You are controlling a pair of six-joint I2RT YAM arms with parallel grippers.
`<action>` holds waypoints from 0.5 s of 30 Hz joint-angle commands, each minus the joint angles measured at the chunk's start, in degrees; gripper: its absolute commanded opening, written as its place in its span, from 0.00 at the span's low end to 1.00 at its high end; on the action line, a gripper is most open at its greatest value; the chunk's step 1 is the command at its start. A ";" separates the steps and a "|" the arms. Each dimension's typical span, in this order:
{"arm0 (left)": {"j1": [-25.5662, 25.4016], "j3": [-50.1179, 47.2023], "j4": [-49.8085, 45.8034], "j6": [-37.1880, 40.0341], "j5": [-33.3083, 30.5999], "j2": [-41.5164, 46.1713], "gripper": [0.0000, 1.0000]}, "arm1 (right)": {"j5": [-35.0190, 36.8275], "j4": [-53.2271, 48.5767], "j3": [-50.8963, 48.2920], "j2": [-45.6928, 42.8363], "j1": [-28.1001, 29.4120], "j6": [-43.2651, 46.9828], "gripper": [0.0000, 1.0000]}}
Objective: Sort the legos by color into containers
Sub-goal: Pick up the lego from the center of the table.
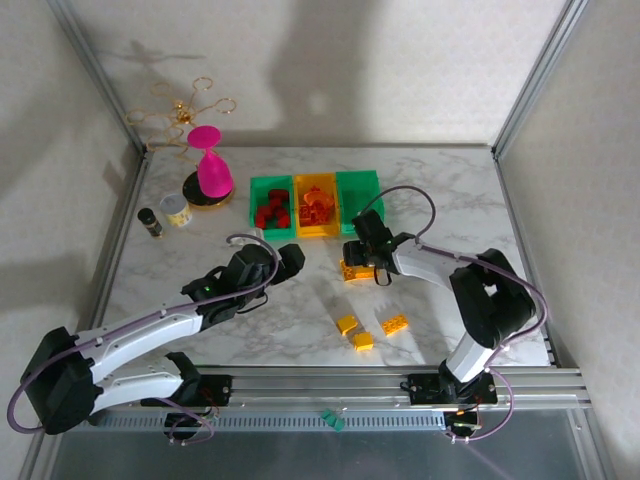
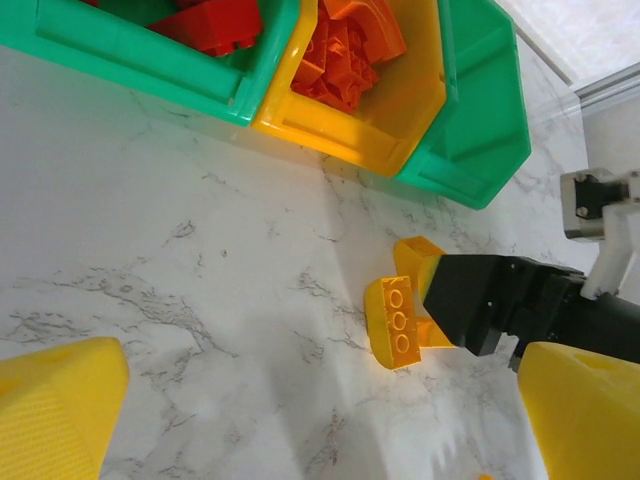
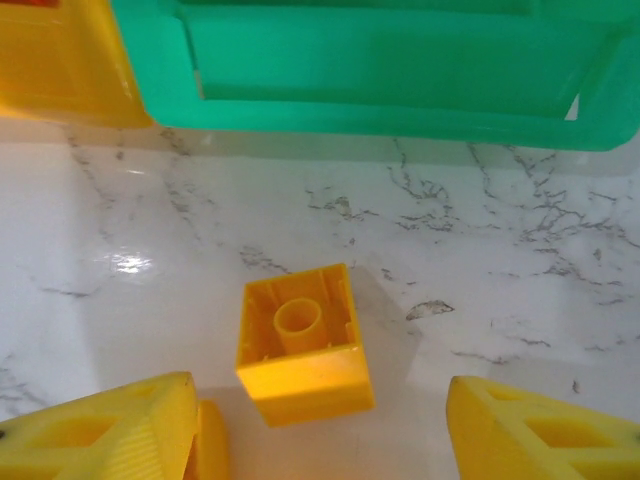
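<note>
Three containers stand in a row at the back: a green bin (image 1: 268,186) with red legos (image 1: 271,210), a yellow-orange bin (image 1: 316,232) with orange legos (image 1: 318,206), and a green bin (image 1: 358,190) with nothing showing in it. My right gripper (image 1: 362,262) is low over the table in front of them, open. Between its fingers (image 3: 110,430), touching neither, an upturned yellow square lego (image 3: 305,345) lies on the marble. A second yellow lego (image 3: 210,442) sits by the left finger. My left gripper (image 1: 293,257) hovers open and holds nothing. In its view a yellow lego (image 2: 392,320) lies on its side.
Three loose yellow legos (image 1: 363,340) lie near the front of the table. A pink hourglass-shaped object (image 1: 212,170) and two small jars (image 1: 176,210) stand at the back left. The metal frame rail (image 1: 400,380) runs along the near edge.
</note>
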State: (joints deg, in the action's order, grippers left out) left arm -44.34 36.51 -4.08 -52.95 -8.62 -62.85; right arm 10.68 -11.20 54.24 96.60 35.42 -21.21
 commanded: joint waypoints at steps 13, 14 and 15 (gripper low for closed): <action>-0.59 2.23 -0.31 1.27 -2.14 -1.31 1.00 | -0.32 2.66 4.62 6.94 -1.33 2.42 0.52; -0.60 2.33 -0.54 1.31 -2.40 -1.31 1.00 | -0.19 2.60 4.41 6.66 -1.49 2.42 0.50; -0.58 2.42 -0.73 1.27 -2.50 -1.32 1.00 | -0.13 2.41 4.30 6.45 -1.54 2.40 0.47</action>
State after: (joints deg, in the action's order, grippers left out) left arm -44.49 36.84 -4.12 -52.66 -8.99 -63.96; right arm 10.31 -8.78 58.15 103.13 34.37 -19.33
